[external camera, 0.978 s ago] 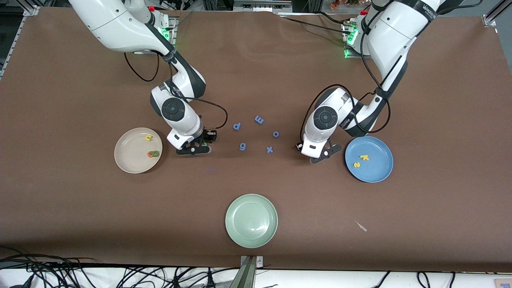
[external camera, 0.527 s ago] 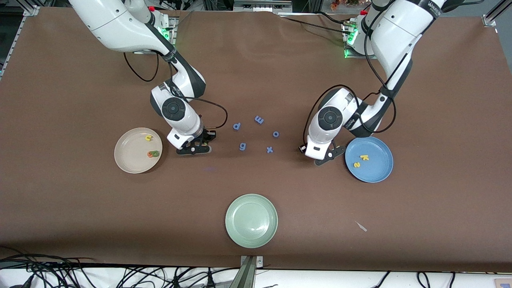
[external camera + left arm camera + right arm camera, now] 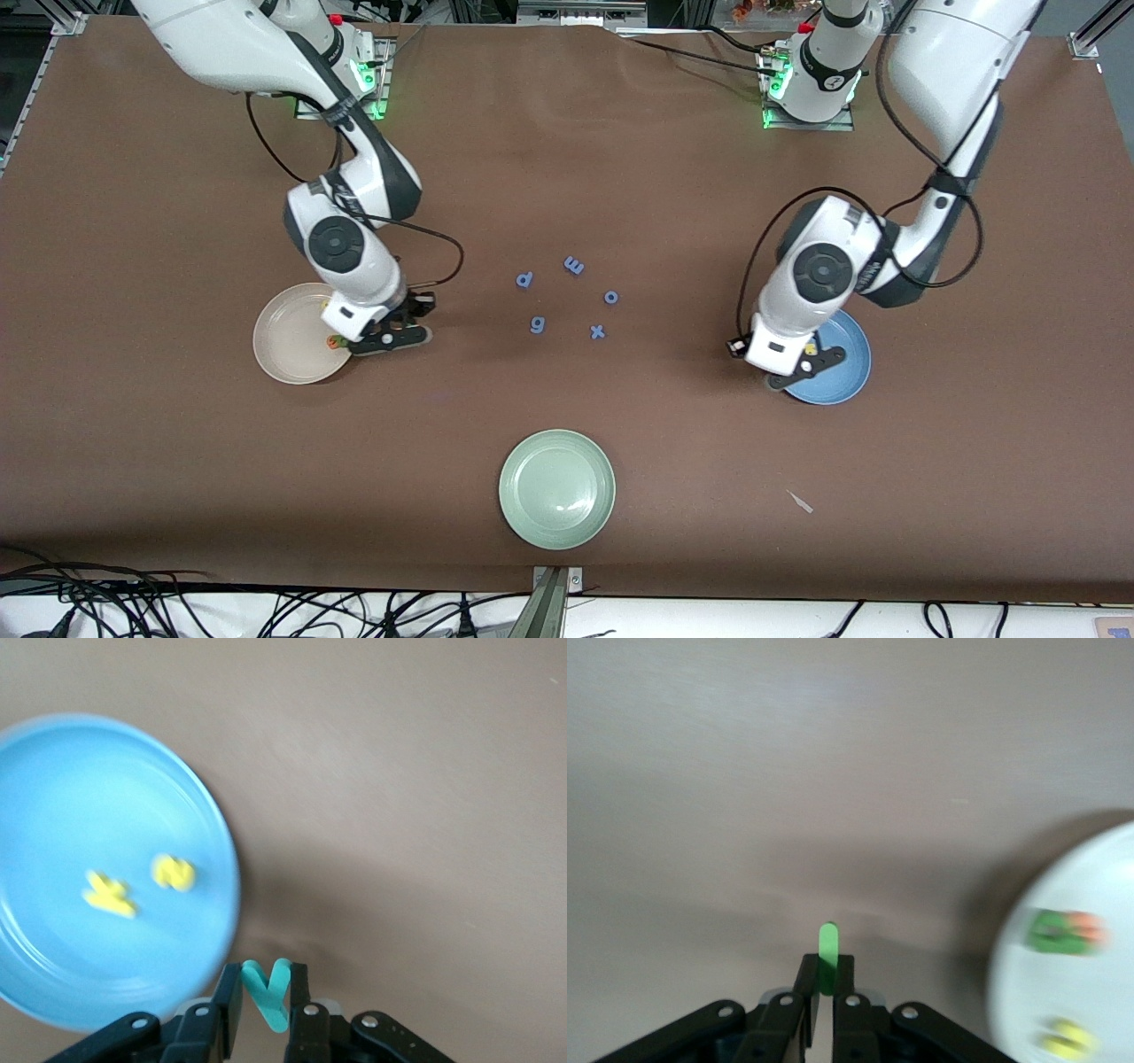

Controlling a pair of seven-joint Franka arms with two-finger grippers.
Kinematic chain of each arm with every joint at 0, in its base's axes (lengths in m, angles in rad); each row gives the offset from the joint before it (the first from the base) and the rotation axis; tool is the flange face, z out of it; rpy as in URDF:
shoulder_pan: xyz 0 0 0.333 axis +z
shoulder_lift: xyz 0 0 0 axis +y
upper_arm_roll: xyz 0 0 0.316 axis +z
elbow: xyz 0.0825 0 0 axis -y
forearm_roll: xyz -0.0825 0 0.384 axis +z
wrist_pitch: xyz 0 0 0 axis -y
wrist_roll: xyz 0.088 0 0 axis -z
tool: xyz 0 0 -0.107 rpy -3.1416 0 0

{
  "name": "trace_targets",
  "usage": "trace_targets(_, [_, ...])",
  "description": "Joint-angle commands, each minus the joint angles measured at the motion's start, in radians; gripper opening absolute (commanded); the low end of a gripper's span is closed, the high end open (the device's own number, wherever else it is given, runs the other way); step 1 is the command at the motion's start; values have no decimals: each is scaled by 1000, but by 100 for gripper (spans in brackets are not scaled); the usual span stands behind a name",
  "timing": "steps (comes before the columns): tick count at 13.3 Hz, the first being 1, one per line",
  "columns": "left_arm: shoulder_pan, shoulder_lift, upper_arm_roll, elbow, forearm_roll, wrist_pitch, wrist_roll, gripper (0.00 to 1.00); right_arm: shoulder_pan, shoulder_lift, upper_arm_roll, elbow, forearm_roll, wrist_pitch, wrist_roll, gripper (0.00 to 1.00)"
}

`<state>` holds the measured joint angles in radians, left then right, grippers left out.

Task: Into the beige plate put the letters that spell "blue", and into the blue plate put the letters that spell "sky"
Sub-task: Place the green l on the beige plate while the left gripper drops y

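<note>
Teal y (image 3: 267, 992) pinched in left hand (image 3: 264, 1005) at the blue plate (image 3: 53, 797) rim; green l bar (image 3: 827, 957) pinched in right hand (image 3: 827, 992) just beside the beige plate (image 3: 1099, 1010). Carry step. Next: centre each over its plate, release.

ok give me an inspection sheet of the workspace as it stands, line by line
Surface: brown table, a small pale scrap near the front edge.
Job's things: beige plate holds green, orange and yellow letters; blue plate holds two yellow letters.
Clutter: green plate; five periwinkle letters mid-table.
Grippers: left claw shut on teal y at the blue plate's rim; right claw shut on green bar beside the beige plate.
Cables: black loops on both arms.
Surroundings: loose cables past the front edge.
</note>
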<state>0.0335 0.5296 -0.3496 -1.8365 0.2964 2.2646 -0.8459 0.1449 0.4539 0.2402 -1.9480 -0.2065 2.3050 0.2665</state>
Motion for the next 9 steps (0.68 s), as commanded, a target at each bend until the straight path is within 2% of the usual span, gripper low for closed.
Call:
trace_targets(1, [58,-8,6,-17,30,-11,141,5,-30,-104,-42,-25,4,-132,-149,10])
trace_targets(2, [66,-5,8,-23,30,-11,163,20,-30,-128,-80,-26,4,-177,-221,10])
trace_targets(3, [72,0,8,-23,30,-11,165,63,-30,-145,-126,-29,4,-199,-302,11])
trace_targets(4, [71,-3,6,-14,30,-11,162,96,-31,-158,-171,-29,5,-211,-376,13])
trace_targets(5, [71,-10,3,-1,29,-17,163,100,-34,-165,-197,-28,25,-226,-415,33])
trace_targets(6, [71,-16,-5,17,29,-52,163,100,-36,-178,-205,-22,69,-243,-415,89])
trace_targets(7, [63,-23,-6,55,27,-104,165,100,-36,-181,-206,-6,105,-262,-415,100])
trace_targets(9, [57,-25,-20,155,30,-228,204,100,-36,-184,-208,41,117,-307,-412,100])
